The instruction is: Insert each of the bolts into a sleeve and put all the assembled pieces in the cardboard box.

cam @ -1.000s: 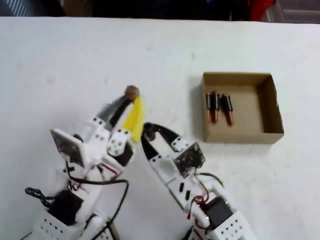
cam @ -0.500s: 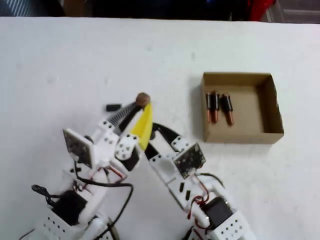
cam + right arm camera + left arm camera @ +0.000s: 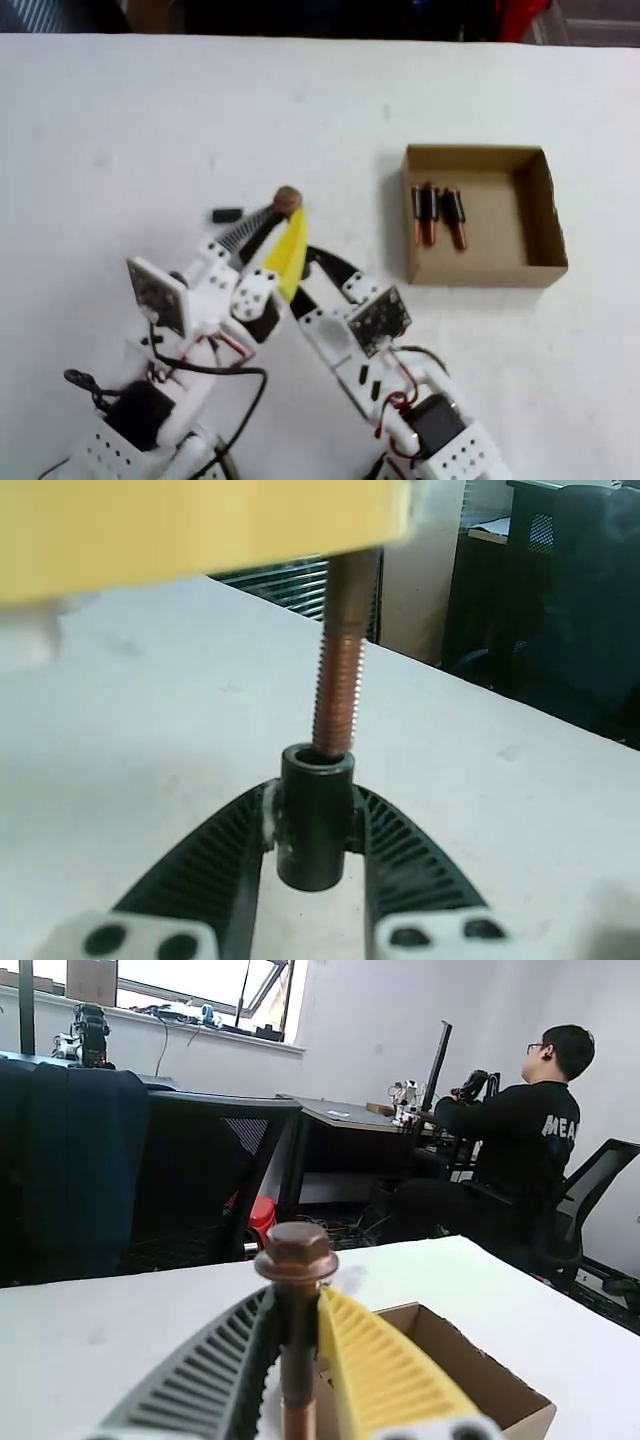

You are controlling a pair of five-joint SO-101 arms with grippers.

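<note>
The left gripper (image 3: 297, 1302) pinches a copper-coloured bolt (image 3: 296, 1252) between its grey finger (image 3: 215, 1360) and its yellow finger (image 3: 380, 1370), which press on the shaft from either side. The bolt stands upright, with its flanged hexagonal head clear above the fingertips and its threaded end sticking out below them.

The right gripper (image 3: 315, 805) clamps a black sleeve (image 3: 316, 830) between its 2 black fingers (image 3: 210, 865), 1 on each side. The sleeve stands upright with its open end up. In the right wrist view the bolt's threaded tip sits at the sleeve's mouth, just inside the rim as far as can be told, and most of the thread is bare above it.

In the high view the 2 grippers meet near the middle of the white table (image 3: 320, 110), the yellow finger lying over the black ones. A loose sleeve (image 3: 227, 215) lies on its side on the table, near the grey finger and touching neither gripper.

The cardboard box (image 3: 535, 215) stands on the right arm's side, well apart from both grippers. It holds 3 assembled pieces (image 3: 427, 215) side by side near its left wall.
</note>
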